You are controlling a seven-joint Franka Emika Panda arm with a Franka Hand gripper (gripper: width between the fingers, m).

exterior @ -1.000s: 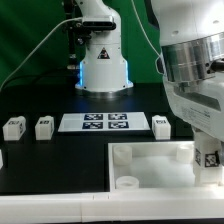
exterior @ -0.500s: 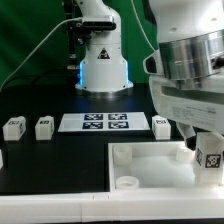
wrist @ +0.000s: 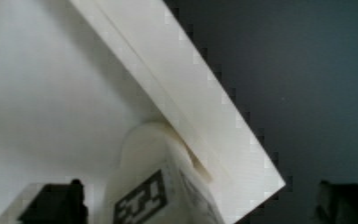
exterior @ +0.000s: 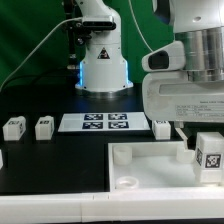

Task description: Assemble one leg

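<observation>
A white leg [exterior: 210,153] with a square tag stands at the corner of the large white tray-like piece [exterior: 150,160], at the exterior view's right. My gripper [exterior: 206,136] is just above it and open. In the wrist view the leg [wrist: 149,190] stands between the two dark fingers [wrist: 55,200], with a gap on each side, next to the tray piece's slanting edge [wrist: 176,90]. Three more legs lie on the black table: two at the left [exterior: 13,127] [exterior: 44,127] and one at the right [exterior: 162,126].
The marker board [exterior: 105,122] lies flat in the middle of the table behind the tray piece. The robot's white base [exterior: 103,65] stands at the back. A round socket [exterior: 127,183] shows at the tray piece's near left corner.
The arm has risen and its hand now shows more fully above the leg. The leg has stayed at the tray piece's corner.
</observation>
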